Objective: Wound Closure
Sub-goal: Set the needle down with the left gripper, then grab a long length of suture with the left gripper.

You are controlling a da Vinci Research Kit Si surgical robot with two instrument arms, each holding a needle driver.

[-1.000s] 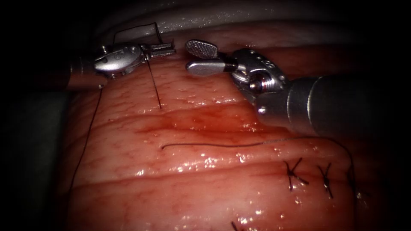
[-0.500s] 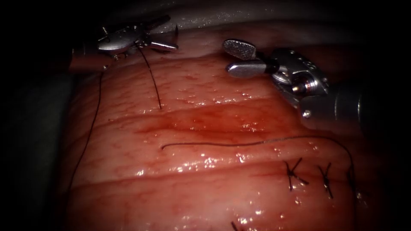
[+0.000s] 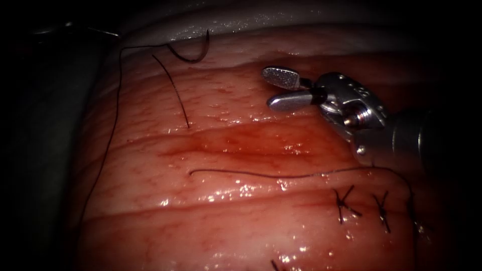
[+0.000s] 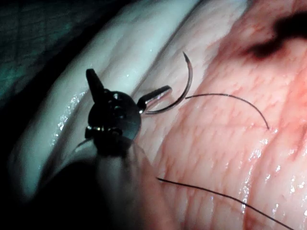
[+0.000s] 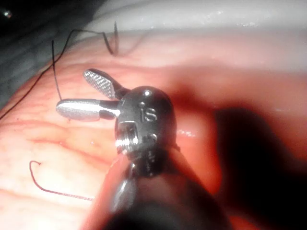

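The curved needle (image 3: 193, 54) lies loose on the far edge of the tissue (image 3: 226, 231), beyond the cut (image 3: 241, 145) and to its left. It is not in the tissue. Thread (image 3: 116, 100) runs from it down the left flank. Another strand (image 3: 175, 95) rises from a puncture above the cut. In the left wrist view, my left tool (image 4: 128, 80) stands open and holds nothing, with the needle (image 4: 187, 79) just beside one jaw. My right tool (image 3: 281, 88) hovers open and empty over the far right of the cut, as its wrist view shows (image 5: 72, 91).
A loose thread (image 3: 261, 174) lies along the near side of the cut and runs off to the right. Finished stitches (image 3: 346, 203) (image 3: 382, 211) sit at the lower right. Red fluid (image 3: 226, 143) wets the cut. The pale fat rim (image 3: 251, 25) borders the far edge.
My left tool's jaws opened, let go of the needle and drew back out to the upper left. The needle now rests on the tissue edge. My right tool shifted right and slightly down.
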